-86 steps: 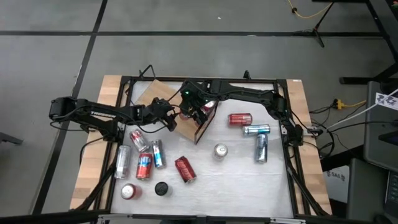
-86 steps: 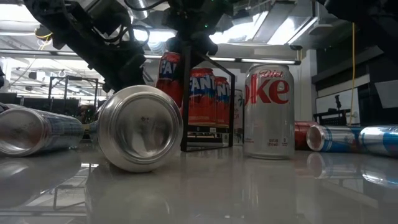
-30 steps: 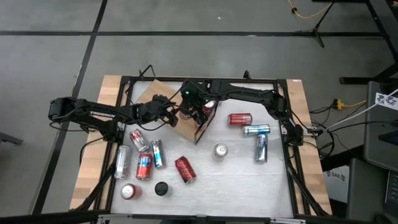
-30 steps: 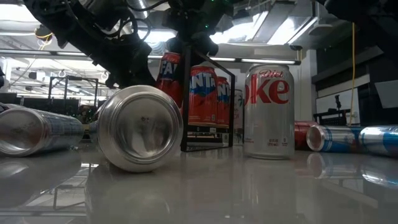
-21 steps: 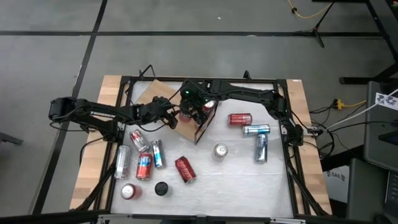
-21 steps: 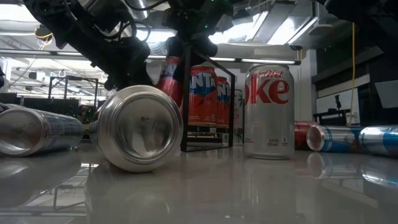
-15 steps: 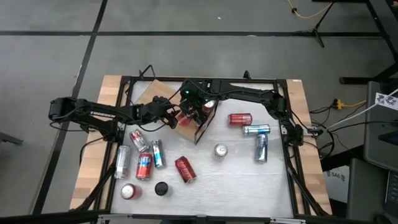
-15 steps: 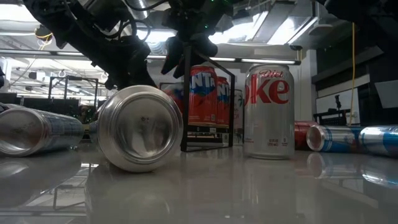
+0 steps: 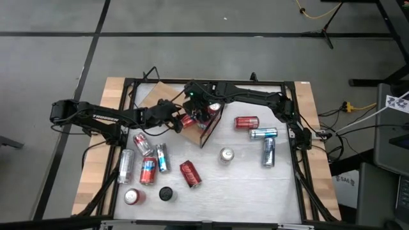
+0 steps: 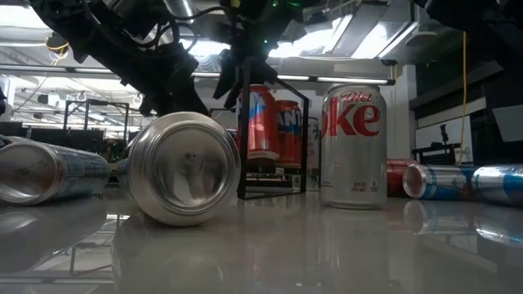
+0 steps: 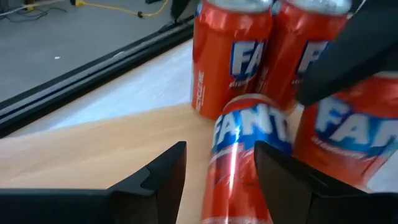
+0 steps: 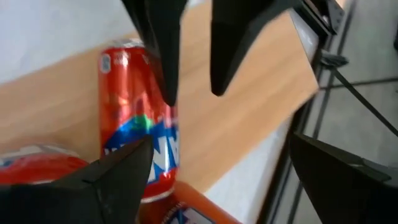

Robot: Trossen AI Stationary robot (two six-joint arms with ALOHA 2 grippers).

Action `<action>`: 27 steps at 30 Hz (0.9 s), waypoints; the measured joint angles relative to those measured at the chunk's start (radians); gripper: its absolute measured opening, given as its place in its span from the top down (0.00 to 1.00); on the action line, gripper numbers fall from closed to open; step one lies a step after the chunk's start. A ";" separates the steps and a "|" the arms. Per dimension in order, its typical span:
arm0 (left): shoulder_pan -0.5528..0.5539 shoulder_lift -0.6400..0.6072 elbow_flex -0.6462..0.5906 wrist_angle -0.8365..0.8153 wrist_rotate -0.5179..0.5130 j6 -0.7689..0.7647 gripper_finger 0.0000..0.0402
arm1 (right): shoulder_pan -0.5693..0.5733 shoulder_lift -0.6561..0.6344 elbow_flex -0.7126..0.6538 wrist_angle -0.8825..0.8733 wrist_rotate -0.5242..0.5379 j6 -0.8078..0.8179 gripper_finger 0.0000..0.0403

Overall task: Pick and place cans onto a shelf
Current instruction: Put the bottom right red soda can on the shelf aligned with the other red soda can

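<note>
High view: white table with the shelf, a wooden board angled at the far left-centre, black frame at its near-right end. Both arms meet over it. Loose cans lie scattered on the tabletop, mostly on their sides: a cluster near the left arm, three by the right arm, one silver can upright in the middle. These look like the ones not yet picked.

Right gripper is over the shelf with fingers spread wide and nothing between them; right wrist view shows a fallen red can lying flat on the board under the open fingers, so probably a placement gone wrong rather than a set-down upright.

Left gripper sits just beside it on the board, fingers parted around the end of the same toppled can; cannot tell if they actually pinch it or only straddle it. Likely there to right it or steady it.

Left wrist view also shows upright red cans standing together at the board's edge, packed close to save room. A dark-ended can stands near the front, one of the loose cans.
</note>
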 joint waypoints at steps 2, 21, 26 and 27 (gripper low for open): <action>0.000 0.000 0.000 0.024 0.000 0.004 0.55 | 0.000 0.000 0.000 -0.001 0.028 0.000 0.09; 0.000 0.000 0.000 0.027 0.000 0.009 0.55 | 0.062 0.000 0.000 -0.004 0.145 -0.001 0.09; 0.000 0.000 0.000 0.027 -0.001 0.010 0.55 | 0.074 0.000 0.001 -0.007 0.201 -0.004 0.09; 0.000 0.000 0.000 0.027 -0.001 0.010 0.55 | 0.075 0.000 0.001 -0.007 0.205 -0.004 0.09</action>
